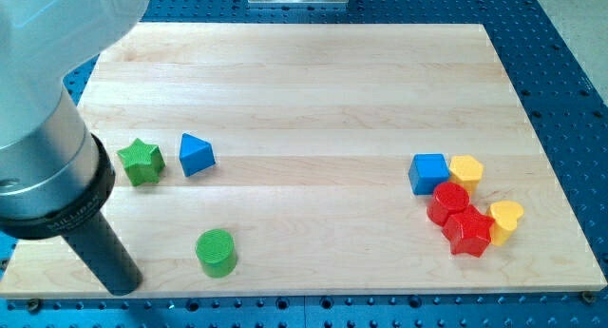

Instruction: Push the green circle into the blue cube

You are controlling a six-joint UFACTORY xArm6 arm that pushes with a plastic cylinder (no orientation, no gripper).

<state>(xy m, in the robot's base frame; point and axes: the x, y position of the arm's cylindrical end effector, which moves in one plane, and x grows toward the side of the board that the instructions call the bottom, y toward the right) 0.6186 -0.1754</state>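
Standing upright, the green circle (216, 252) (ridged sides, flat top) sits just right of my tip (123, 284).

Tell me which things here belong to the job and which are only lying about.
Job: green round cylinder block; blue cube block; my tip, left of the cylinder.

Lying about: green star; blue triangle; yellow hexagon; yellow heart; red cylinder; red star.

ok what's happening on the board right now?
The arm is set to push the green circle into the blue cube. My tip sits at the view's bottom left, just left of the green circle and apart from it. The cube is far off at the view's right, in a cluster with red and yellow blocks. A green star and a blue triangle lie above the circle, untouched.
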